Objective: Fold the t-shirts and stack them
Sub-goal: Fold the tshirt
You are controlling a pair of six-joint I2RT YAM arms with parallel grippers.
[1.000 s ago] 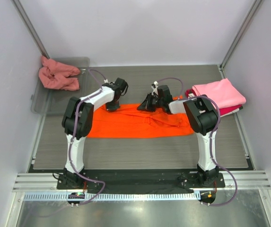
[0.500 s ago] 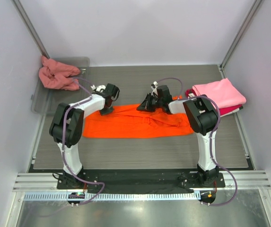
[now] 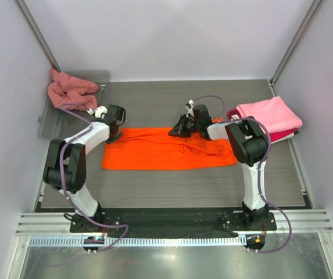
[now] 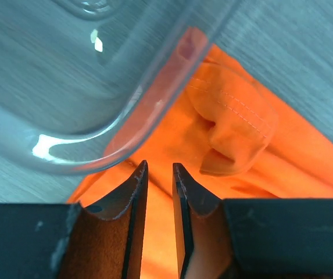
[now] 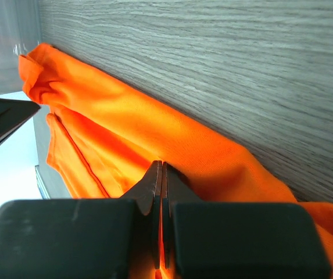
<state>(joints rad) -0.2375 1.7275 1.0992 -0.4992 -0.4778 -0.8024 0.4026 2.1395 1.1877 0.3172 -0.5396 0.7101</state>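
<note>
The bright orange t-shirt (image 3: 154, 152) lies spread in a long strip across the middle of the table. My left gripper (image 3: 113, 137) hangs over its far left corner, beside the tray. In the left wrist view its jaws (image 4: 159, 165) stand a little apart, open, over the orange cloth (image 4: 236, 122), with nothing clamped. My right gripper (image 3: 175, 132) is at the shirt's far edge near the middle, shut on a pinch of orange cloth (image 5: 125, 122) at its fingertips (image 5: 161, 164). A light pink t-shirt (image 3: 269, 114) lies folded on a crimson red one (image 3: 282, 137) at the right. A salmon-pink t-shirt (image 3: 68, 93) is bunched in the tray.
The clear grey plastic tray (image 3: 53, 125) stands at the back left; its curved rim (image 4: 85, 157) overlaps the orange shirt's corner right by my left fingers. White walls close in the table on three sides. Bare wood-grain table (image 3: 172, 189) lies between the shirt and the arm bases.
My left arm has swung left along the shirt's far edge, drawing the left end out toward the tray, and its jaws have parted. The right arm has stayed put, still shut.
</note>
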